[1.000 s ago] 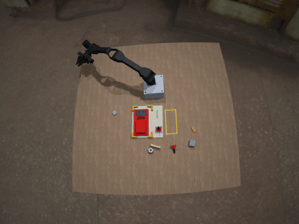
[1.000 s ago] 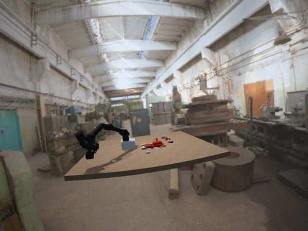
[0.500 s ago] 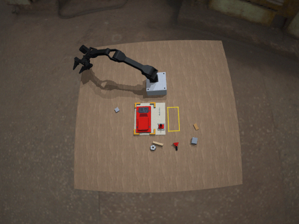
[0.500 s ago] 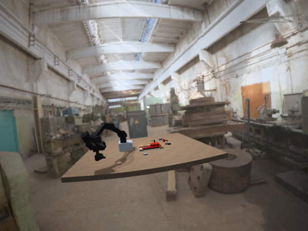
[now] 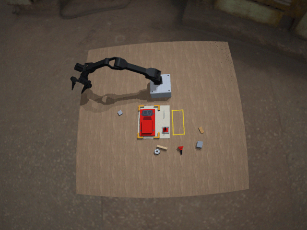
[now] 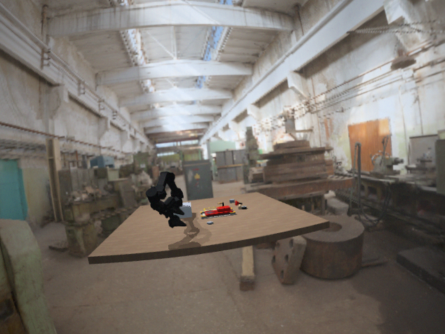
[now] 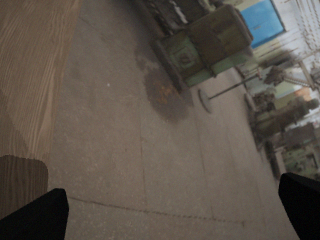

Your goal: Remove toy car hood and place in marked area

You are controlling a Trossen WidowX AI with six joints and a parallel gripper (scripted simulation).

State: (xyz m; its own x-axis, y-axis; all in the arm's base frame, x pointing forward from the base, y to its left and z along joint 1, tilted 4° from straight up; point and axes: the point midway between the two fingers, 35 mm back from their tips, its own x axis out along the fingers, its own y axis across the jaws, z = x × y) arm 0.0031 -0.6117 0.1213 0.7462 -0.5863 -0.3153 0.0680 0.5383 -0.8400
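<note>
Hanging near the table's edge with gripper [image 5: 77,90] [image 6: 182,218] [image 7: 178,195] fingers spread wide (nothing between them), well apart from the toy car [image 5: 147,123] [image 6: 220,211]; hood resting on the car.
</note>
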